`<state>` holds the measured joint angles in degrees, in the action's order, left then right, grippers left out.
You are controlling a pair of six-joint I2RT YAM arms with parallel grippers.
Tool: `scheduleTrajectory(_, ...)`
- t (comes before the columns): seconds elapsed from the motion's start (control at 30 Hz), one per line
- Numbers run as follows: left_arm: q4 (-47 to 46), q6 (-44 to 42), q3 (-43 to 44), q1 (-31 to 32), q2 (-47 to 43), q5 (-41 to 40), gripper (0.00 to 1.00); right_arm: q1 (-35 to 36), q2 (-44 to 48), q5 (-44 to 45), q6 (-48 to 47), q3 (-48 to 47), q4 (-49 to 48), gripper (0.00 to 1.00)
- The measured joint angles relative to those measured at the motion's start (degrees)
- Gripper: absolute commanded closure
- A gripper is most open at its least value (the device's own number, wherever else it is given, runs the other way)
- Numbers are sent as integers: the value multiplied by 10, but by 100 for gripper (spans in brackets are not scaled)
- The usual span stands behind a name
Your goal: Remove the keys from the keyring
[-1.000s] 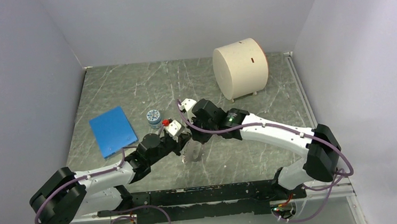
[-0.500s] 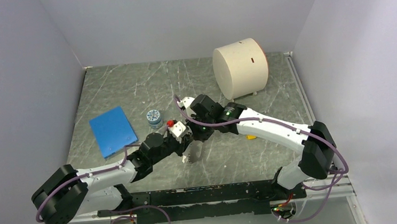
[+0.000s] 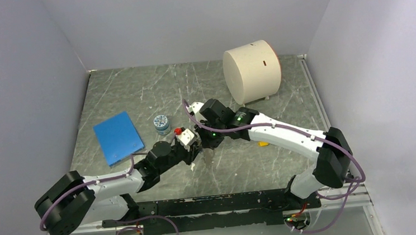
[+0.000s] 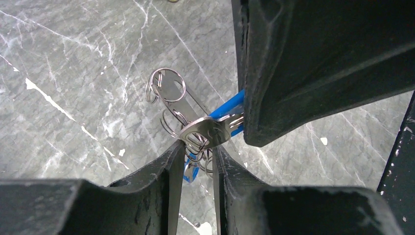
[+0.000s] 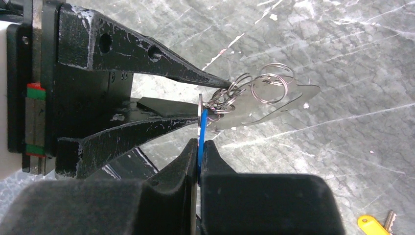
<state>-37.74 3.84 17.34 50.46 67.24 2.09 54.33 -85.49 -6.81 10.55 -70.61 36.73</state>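
Arms (image 3: 285, 134) tip-to-tip; jaws around keyring (image 4: 198, 147), on blue key (image 4: 227, 105)

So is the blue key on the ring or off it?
On, it seems: the blue key, pinched by the right gripper, has its metal end threaded among the ring coils between the left gripper's open jaws.

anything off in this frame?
Nothing is spilled or broken. The keyring is a tangle of several wire loops, between the open jaws of the left gripper, with the blue key clamped edge-on in the right gripper. One yellow key lies loose on the table, apart from the bunch.
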Motion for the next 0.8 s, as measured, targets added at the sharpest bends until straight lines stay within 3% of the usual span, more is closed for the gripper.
scheduleTrajectory(0.13,-33,0,-13,0,10,-1,73,-4,1,-8,1,2,0,100)
scheduleTrajectory(0.43,-76,0,-32,0,20,-5,74,-13,3,-16,4,9,-2,100)
scheduleTrajectory(0.63,-95,0,-34,0,26,-4,97,-18,7,-23,6,11,-3,100)
scheduleTrajectory(0.8,-96,1,-34,2,26,-4,97,-23,12,-27,7,16,-4,100)
